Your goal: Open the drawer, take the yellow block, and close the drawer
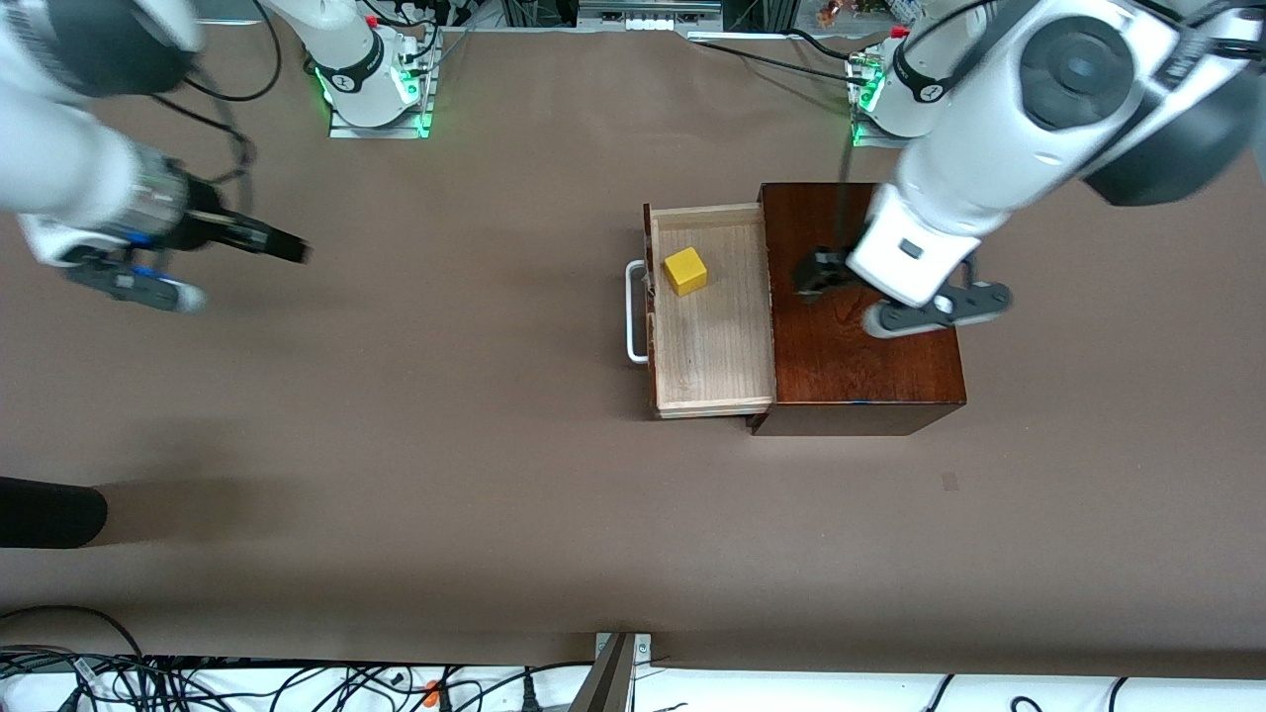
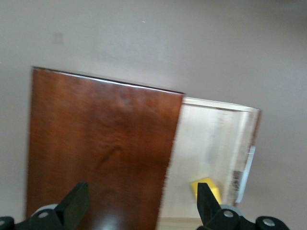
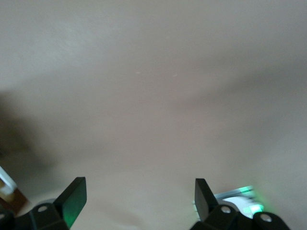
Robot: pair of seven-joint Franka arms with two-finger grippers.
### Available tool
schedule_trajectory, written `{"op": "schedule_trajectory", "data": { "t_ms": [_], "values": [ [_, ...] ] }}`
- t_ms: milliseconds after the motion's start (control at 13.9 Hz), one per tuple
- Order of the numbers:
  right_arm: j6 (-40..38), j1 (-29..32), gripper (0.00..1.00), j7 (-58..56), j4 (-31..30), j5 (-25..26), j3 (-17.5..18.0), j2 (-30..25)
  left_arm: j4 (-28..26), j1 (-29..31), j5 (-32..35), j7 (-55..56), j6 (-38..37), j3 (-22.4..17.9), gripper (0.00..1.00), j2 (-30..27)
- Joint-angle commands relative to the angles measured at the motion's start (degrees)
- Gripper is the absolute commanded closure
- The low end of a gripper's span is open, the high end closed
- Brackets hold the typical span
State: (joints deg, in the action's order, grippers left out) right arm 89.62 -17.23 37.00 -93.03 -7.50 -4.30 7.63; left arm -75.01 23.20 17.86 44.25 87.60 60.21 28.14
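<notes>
The dark reddish-brown wooden box (image 1: pixel 860 336) stands toward the left arm's end of the table. Its drawer (image 1: pixel 717 326) is pulled out, its white bar handle (image 1: pixel 633 311) pointing toward the right arm's end. The yellow block (image 1: pixel 685 271) lies in the drawer, near the front panel. My left gripper (image 1: pixel 816 275) is open and empty, up in the air over the box top. In the left wrist view the gripper (image 2: pixel 141 191) is over the box (image 2: pixel 100 143), with the drawer (image 2: pixel 211 139) and the block (image 2: pixel 207 188) beside it. My right gripper (image 1: pixel 292 247) is open and empty over bare table, also seen in its wrist view (image 3: pixel 139 189).
The brown table cover (image 1: pixel 445 445) spreads around the box. A black object (image 1: pixel 49 512) juts in at the right arm's end, near the front camera. Cables (image 1: pixel 198 682) and a metal post (image 1: pixel 613 672) lie along the front edge. The arm bases (image 1: pixel 376 89) stand at the back.
</notes>
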Motion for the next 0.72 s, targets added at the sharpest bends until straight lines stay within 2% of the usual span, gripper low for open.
{"op": "schedule_trajectory", "data": {
  "t_ms": [0, 72, 216, 433, 577, 649],
  "values": [
    [5.72, -7.61, 0.00, 19.43, 0.30, -2.33, -0.53, 2.99, -1.19, 1.24, -3.17, -8.98, -1.38, -5.43, 0.00, -2.83],
    [7.13, -10.51, 0.00, 27.08, 0.48, -2.43, -0.53, 4.05, -1.19, 1.06, -5.62, -12.75, -1.29, -9.20, 0.00, -4.57],
    [12.48, -15.17, 0.00, 41.93, 2.57, -4.00, -0.53, 6.94, -2.50, -1.39, -13.16, -23.80, -1.38, -20.34, 0.00, -10.10],
    [16.19, -20.37, 0.00, 63.14, 9.68, -4.36, -0.44, 13.79, -6.27, -11.21, -20.92, -35.43, -1.56, -40.72, 0.00, -16.96],
    [17.07, -24.22, 0.00, 66.70, 14.95, -4.10, 0.08, 19.15, -9.17, -17.63, -21.81, -39.49, -1.38, -50.67, 0.00, -20.13],
    [17.17, -25.90, 0.00, 67.49, 17.24, -4.10, 0.08, 21.52, -9.97, -20.36, -21.81, -41.07, -1.38, -54.20, 0.00, -21.19]
  ]
}}
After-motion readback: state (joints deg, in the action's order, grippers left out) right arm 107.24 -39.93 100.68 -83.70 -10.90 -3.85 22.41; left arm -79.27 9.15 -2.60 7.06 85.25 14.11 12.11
